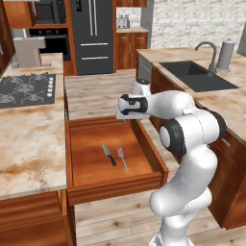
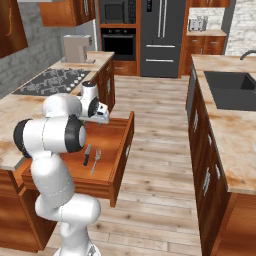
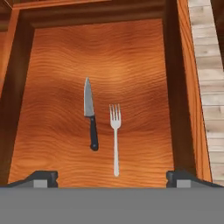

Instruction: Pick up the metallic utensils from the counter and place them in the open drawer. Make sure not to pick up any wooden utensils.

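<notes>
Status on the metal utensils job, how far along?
Looks done: the knife and fork both lie side by side on the bottom of the open drawer. In hand: nothing; the gripper hangs open above them. Left: no metal utensil visible on the counter, so apparently nothing.

No text, label, brand, number or sign can be read anywhere in these views. The knife (image 3: pixel 90 114) and fork (image 3: pixel 115 138) in the drawer (image 3: pixel 131 57) carry no markings, and the drawer wood is plain. The oven (image 2: pixel 118 44) and fridge (image 2: pixel 161 35) fronts at the back of the kitchen are too small and blurred to show any lettering.
</notes>
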Available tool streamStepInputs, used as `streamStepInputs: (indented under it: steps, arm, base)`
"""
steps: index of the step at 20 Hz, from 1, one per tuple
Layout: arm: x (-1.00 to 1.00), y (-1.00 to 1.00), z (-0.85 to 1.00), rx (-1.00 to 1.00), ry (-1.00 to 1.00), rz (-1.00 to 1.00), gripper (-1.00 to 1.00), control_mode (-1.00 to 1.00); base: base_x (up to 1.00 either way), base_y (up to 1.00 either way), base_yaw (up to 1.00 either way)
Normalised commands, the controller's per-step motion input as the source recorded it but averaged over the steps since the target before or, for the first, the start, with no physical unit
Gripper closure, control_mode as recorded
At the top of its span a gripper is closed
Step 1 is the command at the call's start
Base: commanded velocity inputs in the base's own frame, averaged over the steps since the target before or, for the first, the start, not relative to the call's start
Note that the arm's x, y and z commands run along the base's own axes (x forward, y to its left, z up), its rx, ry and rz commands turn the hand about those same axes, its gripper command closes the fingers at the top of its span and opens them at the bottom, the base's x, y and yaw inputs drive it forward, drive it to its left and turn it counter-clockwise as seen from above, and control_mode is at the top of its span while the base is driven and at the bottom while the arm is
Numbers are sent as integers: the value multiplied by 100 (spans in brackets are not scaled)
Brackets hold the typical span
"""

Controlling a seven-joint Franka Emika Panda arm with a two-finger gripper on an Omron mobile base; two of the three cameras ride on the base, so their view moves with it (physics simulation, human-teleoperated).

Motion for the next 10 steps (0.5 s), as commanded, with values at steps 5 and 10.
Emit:
streamStepInputs:
  steps: [5,10]
  arm:
    - [-82,-21,87,-1,-4,1,-100,-100]
    - [-88,-5,52,-4,-1,0,-100,-100]
  base:
    - [0,0,0]
    - [0,0,0]
